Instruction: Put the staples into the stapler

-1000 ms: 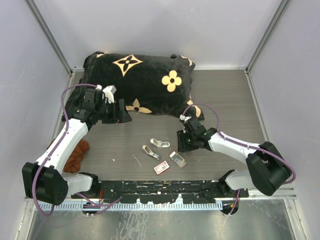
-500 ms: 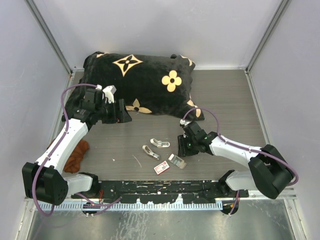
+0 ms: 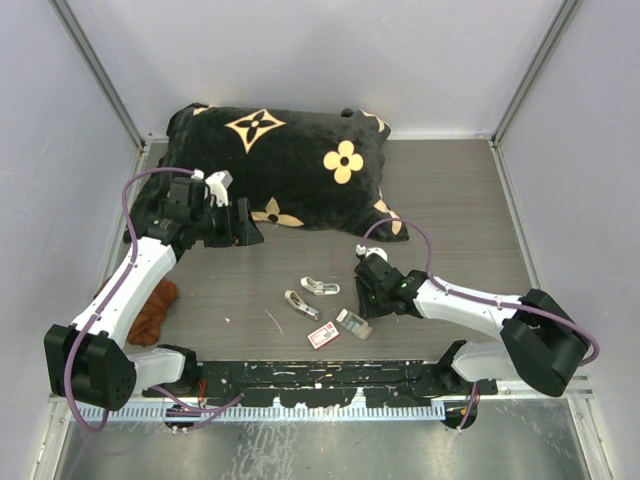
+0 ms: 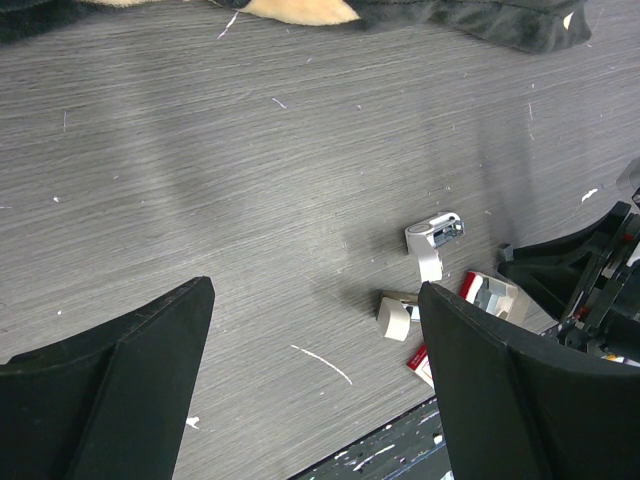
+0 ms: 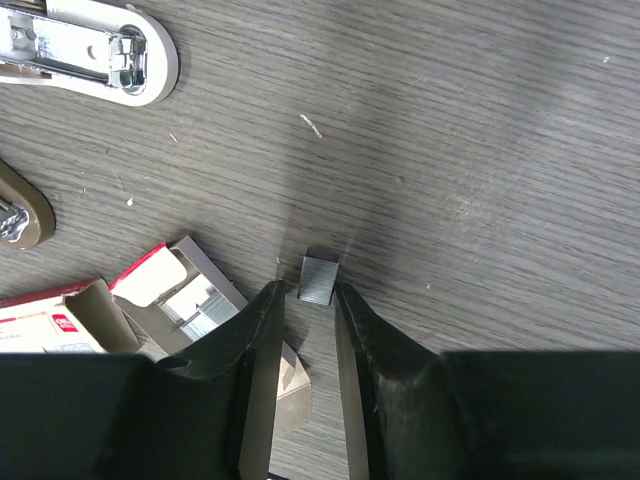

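Right wrist view: my right pincer (image 5: 307, 292) stands narrow, its tips flanking a small grey staple strip (image 5: 318, 279) that lies on the table (image 5: 480, 150) at frame centre. I cannot tell whether they pinch it. At lower left sits the slide-out tray (image 5: 195, 298) with more staples showing, beside the red-and-white box (image 5: 50, 322). The white stapler (image 5: 85, 48) lies at upper left. In the left wrist view my left pincer (image 4: 315, 300) stands wide, holding nothing, above the table, with the black pillow (image 4: 480, 20) along the top edge.

Robot lab: panel-walled test table (image 3: 460, 200)
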`<state>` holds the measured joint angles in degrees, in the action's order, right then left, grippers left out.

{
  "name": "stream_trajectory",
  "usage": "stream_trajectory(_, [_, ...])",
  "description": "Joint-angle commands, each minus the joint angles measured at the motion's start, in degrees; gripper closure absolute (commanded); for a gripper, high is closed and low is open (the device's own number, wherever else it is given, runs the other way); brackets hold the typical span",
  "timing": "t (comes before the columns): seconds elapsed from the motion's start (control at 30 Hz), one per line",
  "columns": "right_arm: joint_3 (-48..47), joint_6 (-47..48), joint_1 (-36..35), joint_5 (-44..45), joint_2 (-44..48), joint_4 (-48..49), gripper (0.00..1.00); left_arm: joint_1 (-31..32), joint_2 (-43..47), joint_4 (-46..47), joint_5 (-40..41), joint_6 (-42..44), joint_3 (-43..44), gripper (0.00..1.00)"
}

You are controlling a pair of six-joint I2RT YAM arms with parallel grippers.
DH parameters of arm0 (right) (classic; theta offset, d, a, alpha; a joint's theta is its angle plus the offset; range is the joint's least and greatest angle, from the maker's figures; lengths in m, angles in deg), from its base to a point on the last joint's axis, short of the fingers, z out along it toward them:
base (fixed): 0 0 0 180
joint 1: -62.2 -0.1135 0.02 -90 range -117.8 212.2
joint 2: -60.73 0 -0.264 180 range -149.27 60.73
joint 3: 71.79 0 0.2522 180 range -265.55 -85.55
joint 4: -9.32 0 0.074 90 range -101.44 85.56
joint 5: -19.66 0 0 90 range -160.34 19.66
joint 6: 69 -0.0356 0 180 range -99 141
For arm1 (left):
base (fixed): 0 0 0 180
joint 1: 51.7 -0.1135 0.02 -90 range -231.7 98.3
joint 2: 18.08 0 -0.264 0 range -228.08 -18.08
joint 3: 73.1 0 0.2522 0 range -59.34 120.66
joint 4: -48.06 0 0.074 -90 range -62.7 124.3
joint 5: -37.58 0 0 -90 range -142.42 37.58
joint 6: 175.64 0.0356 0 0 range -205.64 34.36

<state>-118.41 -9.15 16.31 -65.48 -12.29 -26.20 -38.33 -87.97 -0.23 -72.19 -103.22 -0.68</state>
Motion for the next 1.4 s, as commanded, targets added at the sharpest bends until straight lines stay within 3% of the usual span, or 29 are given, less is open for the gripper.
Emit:
stream_trajectory(0.0, [-1.59, -1.13, -1.31, 5.73, -1.46, -2.05, 0.68, -0.29, 1.09, 1.48, -1.28, -0.36, 0.85, 0.15])
stream_trajectory(0.47, [-5.56, 0.54, -2.32, 8.96, 1.78, -5.76, 0.80, 1.37, -0.13, 3.27, -3.50, -1.66, -0.18, 0.15])
stream_trajectory(0.7, [-10.81, 8.65, -0.23, 3.32, 3.72, -6.69, 0.81, 11.64, -8.24, 6.17, -7.06, -4.56, 0.06, 0.19])
stream_trajectory(1.03, [-12.92, 11.48, 1.16, -0.66, 5.83, -6.05, 0.82, 18.99, -17.27, 8.96, -7.81, -7.17, 2.16, 0.26])
stream_trajectory(1.37, [-10.84, 11.51, 1.89, -1.71, 9.01, -5.36, 0.81, 21.07, -23.73, 8.68, -9.15, -6.60, 4.09, 0.46])
